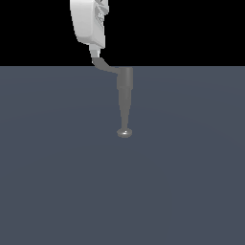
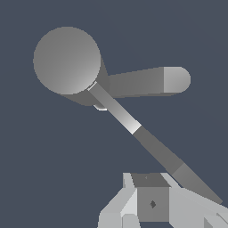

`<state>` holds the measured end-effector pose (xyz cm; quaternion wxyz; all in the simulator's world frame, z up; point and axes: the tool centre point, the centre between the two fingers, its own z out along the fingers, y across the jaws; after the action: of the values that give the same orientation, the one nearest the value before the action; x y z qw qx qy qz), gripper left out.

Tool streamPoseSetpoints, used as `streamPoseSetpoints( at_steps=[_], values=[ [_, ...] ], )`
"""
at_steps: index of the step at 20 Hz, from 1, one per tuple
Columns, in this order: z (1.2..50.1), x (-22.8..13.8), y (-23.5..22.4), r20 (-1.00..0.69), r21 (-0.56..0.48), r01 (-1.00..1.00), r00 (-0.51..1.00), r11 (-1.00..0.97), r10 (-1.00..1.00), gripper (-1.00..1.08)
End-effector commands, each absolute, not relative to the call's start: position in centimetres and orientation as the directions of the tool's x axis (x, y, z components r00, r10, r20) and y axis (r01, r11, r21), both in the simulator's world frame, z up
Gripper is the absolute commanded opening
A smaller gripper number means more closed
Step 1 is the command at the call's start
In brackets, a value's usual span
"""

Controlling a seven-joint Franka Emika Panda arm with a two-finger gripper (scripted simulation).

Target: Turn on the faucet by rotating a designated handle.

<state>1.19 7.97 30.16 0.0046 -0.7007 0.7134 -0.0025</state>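
The grey faucet (image 1: 125, 81) stands on the dark floor, and its tapered body runs straight down to a rounded knob (image 1: 125, 133). The thin handle (image 1: 106, 66) sticks out from the body toward the exterior view's left. My white gripper (image 1: 96, 51) hangs just above the handle's outer tip. In the wrist view the faucet body (image 2: 67, 60) is seen from above, and the handle (image 2: 151, 142) runs from it to right beside my gripper (image 2: 149, 185). The fingers look pressed together with nothing between them. I cannot tell whether they touch the handle.
A flat dark grey-blue floor (image 1: 191, 182) stretches all around the faucet. Black background sits behind it. No other objects are in view.
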Motion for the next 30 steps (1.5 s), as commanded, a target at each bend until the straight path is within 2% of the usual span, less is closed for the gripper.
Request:
streamPoseSetpoints(
  at_steps=[1,15,17,30],
  values=[
    [30.0,0.4,6.8,-0.001,-0.004,-1.000,-0.027,0.027,-1.000,-1.00],
    [29.9,-3.4,3.4,0.000,0.000,-1.000,-0.027,0.027,-1.000,-1.00],
    [30.1,-3.0,4.1,-0.002,-0.007,-1.000,-0.018,0.018,-1.000,-1.00],
    [29.9,-3.4,-4.7,0.000,-0.001,-1.000,-0.026,0.026,-1.000,-1.00]
  ],
)
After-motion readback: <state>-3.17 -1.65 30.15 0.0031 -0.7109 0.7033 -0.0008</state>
